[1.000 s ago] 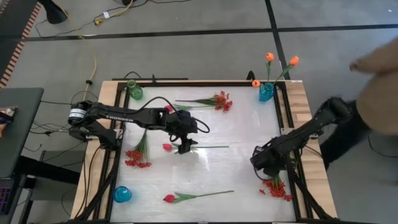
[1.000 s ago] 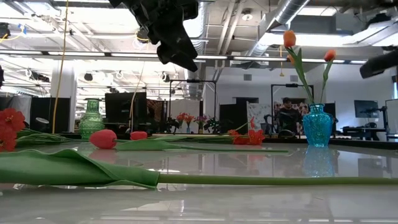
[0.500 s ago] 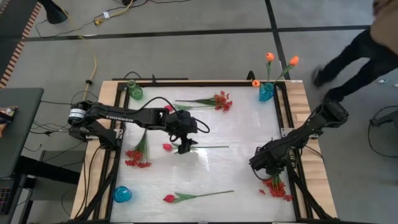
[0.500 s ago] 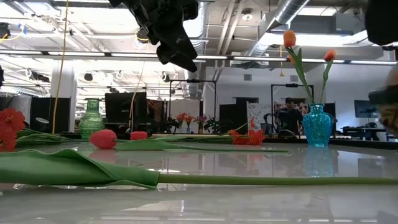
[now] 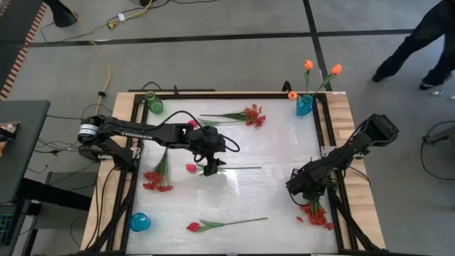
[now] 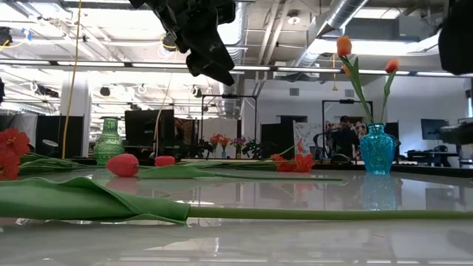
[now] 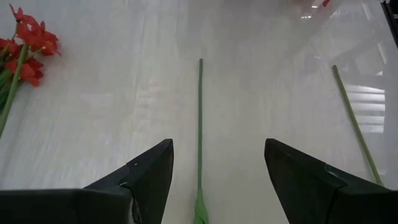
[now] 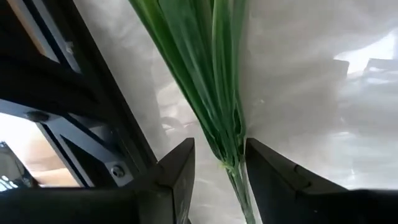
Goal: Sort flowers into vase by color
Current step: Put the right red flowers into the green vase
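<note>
White and glossy, the worktop (image 5: pixel 270 153) carries most of the flowers lying loose. Over the last second the most visible change is beyond it: a person (image 5: pixel 419 43) who was close by the far right corner has walked off and now shows at the edge of the room. The left arm has not moved, so no flower has been lifted in that time, and I judge the sorting is still in an approach.

The left hand (image 5: pixel 210 168) hangs above mid-worktop, its fingers (image 7: pixel 149 177) spread wide and empty, straddling the stem of a pinkish-red tulip (image 5: pixel 190 168) that lies flat beneath it. The right hand (image 5: pixel 307 197) has shifted slightly near the right edge and sits low; its fingers (image 8: pixel 180 165) stand parted on either side of the green stems of a red spray (image 5: pixel 318 217), not yet closed on them.

Other flowers wait: a second red spray (image 5: pixel 158 181) at the left, a third (image 5: pixel 252 115) at the far side, another tulip (image 5: pixel 193 227) near the front.

Three vases stand at the corners. The blue vase (image 5: pixel 304 105), far right, holds three orange tulips (image 5: pixel 308 65). The green vase (image 5: pixel 153 104), far left, appears empty, as does the blue vase (image 5: pixel 139 222) at the near left.
</note>
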Tool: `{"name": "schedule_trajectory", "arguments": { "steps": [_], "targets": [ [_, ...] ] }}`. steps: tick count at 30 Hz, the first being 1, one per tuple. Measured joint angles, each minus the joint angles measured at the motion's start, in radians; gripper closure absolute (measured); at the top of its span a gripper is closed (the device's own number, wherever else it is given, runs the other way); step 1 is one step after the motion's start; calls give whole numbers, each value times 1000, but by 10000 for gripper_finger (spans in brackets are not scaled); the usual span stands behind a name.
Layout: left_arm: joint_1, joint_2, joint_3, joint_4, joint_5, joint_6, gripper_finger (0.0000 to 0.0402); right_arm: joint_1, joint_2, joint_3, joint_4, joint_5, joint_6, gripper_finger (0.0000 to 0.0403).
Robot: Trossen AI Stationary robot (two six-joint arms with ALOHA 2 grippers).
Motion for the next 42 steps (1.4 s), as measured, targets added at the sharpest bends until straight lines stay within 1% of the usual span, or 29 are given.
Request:
{"name": "schedule_trajectory", "arguments": {
  "steps": [6,9,13,16,18,23,26,30,35,38,42],
  "targets": [
    [0,0,0,0,0,-8,161,0,-2,-29,84,-2,3,237],
    [0,0,0,-1,0,-24,161,0,-1,-28,97,0,3,251],
    [0,0,0,-1,0,-26,161,0,0,-20,112,4,6,300],
    [0,0,0,-1,0,-27,161,-1,0,-8,114,4,60,347],
    [0,0,0,-1,0,-27,161,-2,0,8,97,4,99,367],
    [0,0,0,-1,3,-21,161,-3,-9,81,63,4,130,367],
    [1,0,0,-1,3,-8,161,-14,-37,130,65,34,164,367],
    [1,0,0,0,4,14,161,-46,-86,184,64,76,241,360],
    [1,0,0,9,4,28,161,-95,-166,235,65,78,342,360],
    [1,0,0,36,6,27,161,-123,-229,255,98,78,402,361],
    [1,0,0,63,11,28,161,-172,-319,263,200,79,492,361]
  ]
}}
